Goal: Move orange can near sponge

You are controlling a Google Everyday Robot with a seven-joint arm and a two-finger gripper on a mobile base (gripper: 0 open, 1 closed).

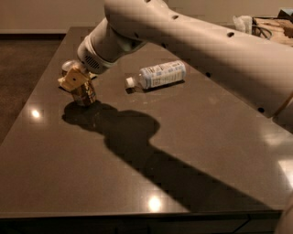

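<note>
Item 1: my pincer point(75, 81), over the far-left part of the tabletop point(192, 151), clenched on the orange can point(86, 95).
Item 2: the can, tilted; I cannot tell whether its base touches.
Item 3: plastic bottle point(158, 75), lying flat, well apart on the can's right.

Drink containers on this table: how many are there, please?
2: the orange can, tilted in the gripper at far left; the clear bottle lying right of it. The arm may hide others.

Dark glossy table point(55, 173) with light glints point(154, 203), brown floor point(23, 68) left, pale wall point(41, 13) behind, perhaps clutter point(270, 25) right.
</note>
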